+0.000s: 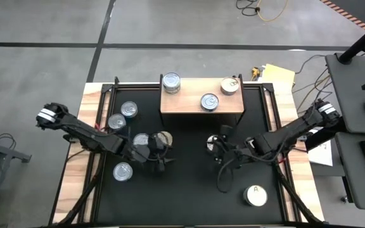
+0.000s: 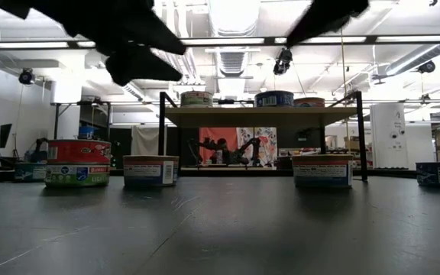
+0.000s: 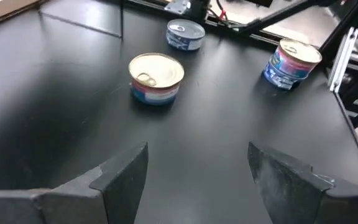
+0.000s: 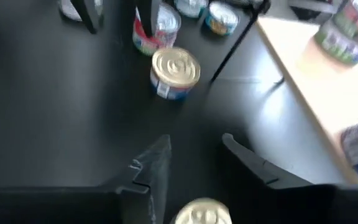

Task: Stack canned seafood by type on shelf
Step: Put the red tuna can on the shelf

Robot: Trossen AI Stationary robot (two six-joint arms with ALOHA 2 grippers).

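The shelf (image 1: 195, 109) stands at the table's far side and carries four tins (image 1: 171, 82) (image 1: 210, 101) (image 1: 231, 85). Several more tins rest on the black tabletop: a cluster at the left (image 1: 123, 116), one nearer (image 1: 123, 171), a gold-topped tin (image 3: 157, 78) and the white-topped "A" tin (image 1: 256, 195). My left gripper (image 3: 197, 152) hovers open above the table beside two tins (image 1: 141, 140). My right gripper (image 4: 196, 140) hovers open right of centre, with a gold-topped tin (image 4: 202, 213) on the table below it.
Bare black tabletop lies between the two grippers and toward the near edge. The shelf's dark legs (image 2: 163, 130) stand on the table, with open space under the board. Wooden table borders (image 1: 75, 158) run down both sides. A side desk (image 1: 360, 95) stands to the right.
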